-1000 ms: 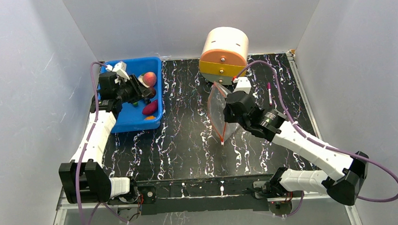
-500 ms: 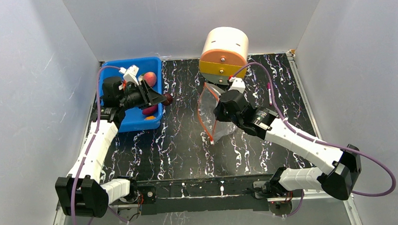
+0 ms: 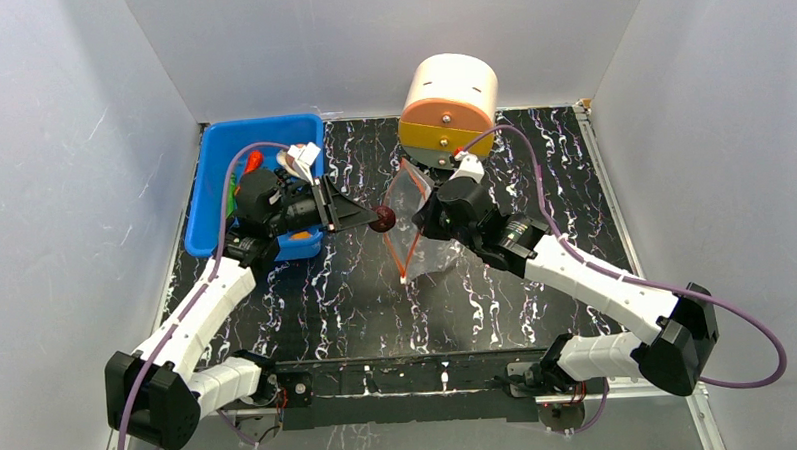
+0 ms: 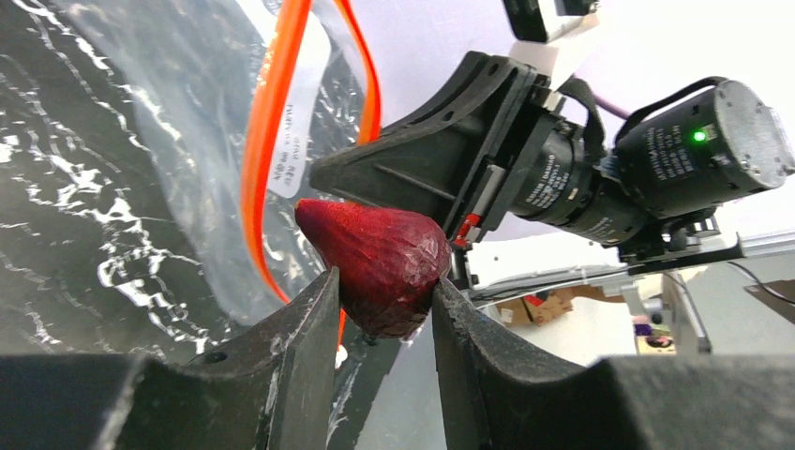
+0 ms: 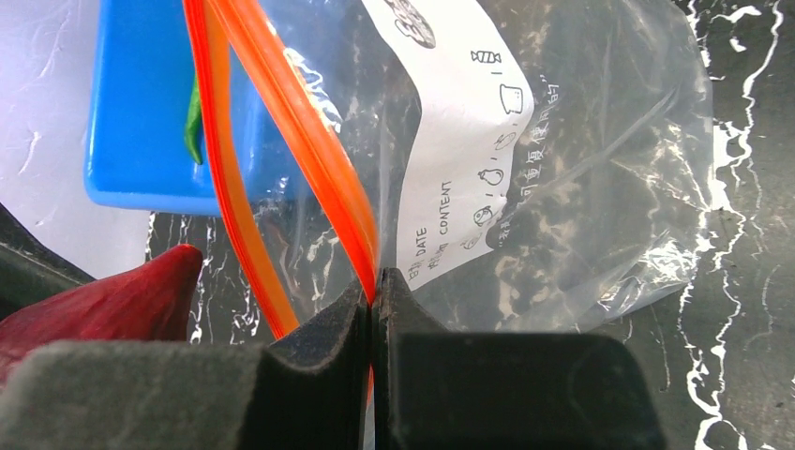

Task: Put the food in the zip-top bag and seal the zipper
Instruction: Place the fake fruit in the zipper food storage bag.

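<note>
Left pincer (image 3: 377,222) brought dark purple piece (image 4: 377,264) to zip-top bag (image 5: 581,187), bin (image 3: 201,197) half hidden

left gripper (image 4: 382,289) — two dark fingers (image 4: 295,337) rising from the bottom of the view, clamped on either side of the dark purple piece (image 4: 375,258), its pointed end up and to the left.
zip-top bag (image 4: 178,103) — clear, crinkled, just behind the piece. zipper (image 4: 265,131) parted into two orange-red strands, white label (image 4: 302,141) between them.
right gripper (image 4: 323,173) — black wedge tip against the bag by the zipper, green light on its motor (image 4: 696,137).
black white-veined tabletop (image 4: 47,216) under the bag.
</note>
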Controlling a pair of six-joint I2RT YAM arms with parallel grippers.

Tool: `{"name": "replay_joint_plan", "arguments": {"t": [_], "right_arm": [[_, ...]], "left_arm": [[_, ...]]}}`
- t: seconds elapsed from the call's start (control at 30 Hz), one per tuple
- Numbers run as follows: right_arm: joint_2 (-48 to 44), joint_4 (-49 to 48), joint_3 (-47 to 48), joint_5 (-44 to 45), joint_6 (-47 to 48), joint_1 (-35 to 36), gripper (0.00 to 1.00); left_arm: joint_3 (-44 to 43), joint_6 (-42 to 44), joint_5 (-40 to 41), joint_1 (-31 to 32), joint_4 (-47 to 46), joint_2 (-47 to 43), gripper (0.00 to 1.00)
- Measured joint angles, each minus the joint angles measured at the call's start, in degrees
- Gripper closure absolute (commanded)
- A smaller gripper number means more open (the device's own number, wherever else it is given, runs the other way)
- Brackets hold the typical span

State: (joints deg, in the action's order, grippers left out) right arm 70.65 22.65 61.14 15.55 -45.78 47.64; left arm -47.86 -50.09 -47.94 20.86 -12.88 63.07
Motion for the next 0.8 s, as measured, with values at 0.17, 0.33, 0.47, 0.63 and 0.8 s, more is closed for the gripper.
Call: {"name": "replay_joint_plan", "arguments": {"t": [0.17,0.33,0.47,0.63,0.8], "right_arm": [[-0.1,-1.8,-1.6,-1.5,-0.9,0.0,1.0],[-0.7,-2.3,-2.6,-2.8,-1.1,0.0,1.0],[-1.7,-2.4,-2.7,-4.0,-1.1,0.0,1.0],[-2.3,-2.7,-2.7,-5.4,-1.1,0.0,1.0],[-2.7,-2.9,-2.7,-6.6,-1.1,0.0,1.0]], "left_arm": [[1.3,-2.8,-0.3,1.3,-5.0,0.2,0.87],[2.5,-2.4,-0.1,1.8,-6.8,2.0,0.87],[3.4,-1.3,0.7,1.9,-6.2,4.9,0.87],[3.9,0.4,2.8,1.9,-4.5,6.1,0.87],[3.9,3.1,5.6,2.1,-1.0,6.1,0.87]]}}
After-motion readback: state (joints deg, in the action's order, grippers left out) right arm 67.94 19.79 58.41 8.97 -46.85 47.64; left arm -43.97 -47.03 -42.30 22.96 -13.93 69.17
